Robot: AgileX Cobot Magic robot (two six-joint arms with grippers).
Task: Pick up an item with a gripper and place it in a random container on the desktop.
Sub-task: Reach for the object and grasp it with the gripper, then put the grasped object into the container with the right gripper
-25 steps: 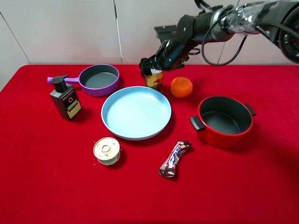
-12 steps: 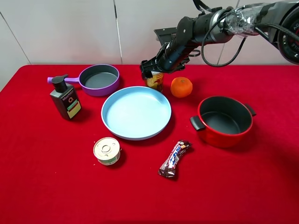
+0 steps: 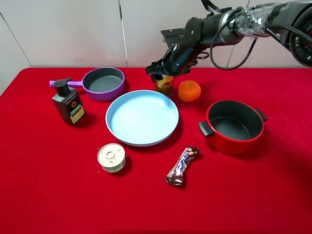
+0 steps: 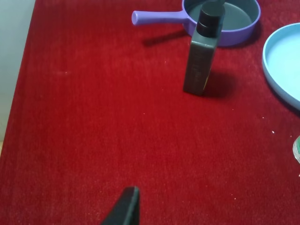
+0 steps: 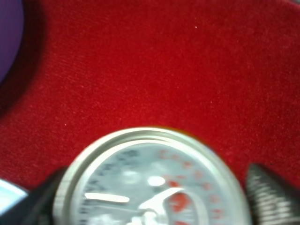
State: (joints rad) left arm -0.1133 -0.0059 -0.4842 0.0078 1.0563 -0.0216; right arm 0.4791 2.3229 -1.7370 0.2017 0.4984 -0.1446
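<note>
1. The can (image 3: 163, 86) stands upright near the far edge of the table (image 3: 273, 195), about midway along it, just behind the blue plate (image 3: 142, 118).
2. The right gripper (image 3: 162, 74) hangs directly over the can, with its arm coming in from the far right corner.
3. In the right wrist view, its dark fingers (image 5: 271, 192) flank the can's silver top on 2 sides. The jaws are about as wide as the can, and I cannot tell whether they press on it.
4. An orange (image 3: 189, 91) sits just beside the can, toward the right edge.
5. The red pot (image 3: 234, 139) stands near the right edge, well apart from the can, with its dark grey inside showing.
6. Of the left gripper (image 4: 125, 209) only 1 dark fingertip shows, over the cloth near the left edge, so I cannot tell its opening.
7. A black pump bottle (image 4: 202, 51) and a purple pan (image 4: 220, 18) stand toward the far left corner.
</note>
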